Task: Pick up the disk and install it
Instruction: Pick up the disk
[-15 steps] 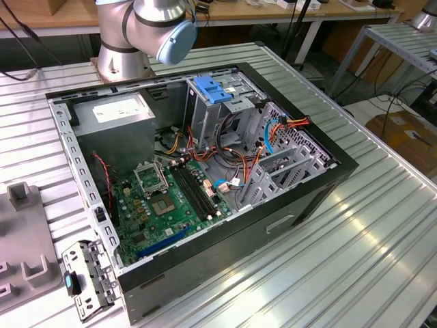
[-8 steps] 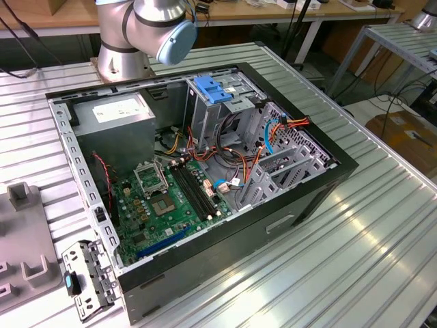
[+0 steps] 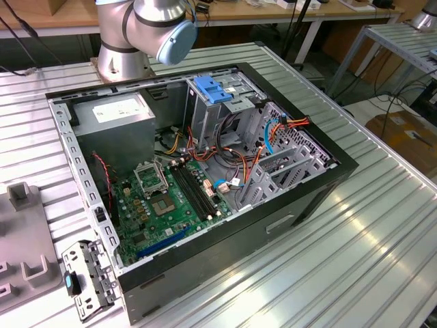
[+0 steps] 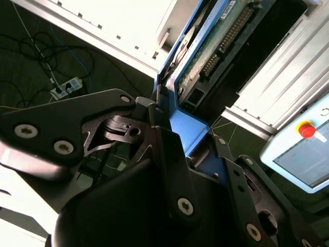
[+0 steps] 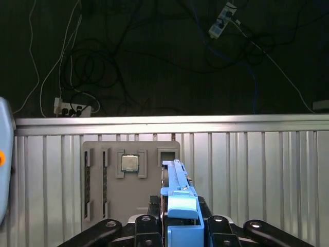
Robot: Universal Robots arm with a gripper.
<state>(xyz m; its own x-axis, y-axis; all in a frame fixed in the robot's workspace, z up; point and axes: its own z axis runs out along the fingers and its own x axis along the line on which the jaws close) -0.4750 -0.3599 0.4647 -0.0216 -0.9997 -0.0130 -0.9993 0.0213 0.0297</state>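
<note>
Stretching wide under everything, the ribbed aluminium table (image 3: 382, 225) carries an open black computer case (image 3: 225, 253) lying on its side near the middle. My arm (image 3: 153, 24) rises from the table just beyond the end of the case where the grey power supply (image 3: 113, 113) sits. Inside the case a green motherboard (image 3: 167, 201) lies flat. Beside it, a tall metal cage (image 3: 225, 116) is topped by a blue latch (image 3: 214, 90).

In the first wrist view a grey parts tray (image 5: 131, 206) lies near the table's edge, with dark floor (image 5: 154, 51) beyond. My hand (image 5: 180, 231) is closed tight on the disk (image 4: 205, 49), with black fingers (image 4: 164, 154) pressing either side of its blue side rail (image 5: 177, 190). I hold the disk off the table, edge-on in front of the tray. Its green circuit board shows in the second wrist view. A small square processor chip (image 5: 129, 163) rests in one of the tray's pockets.
</note>
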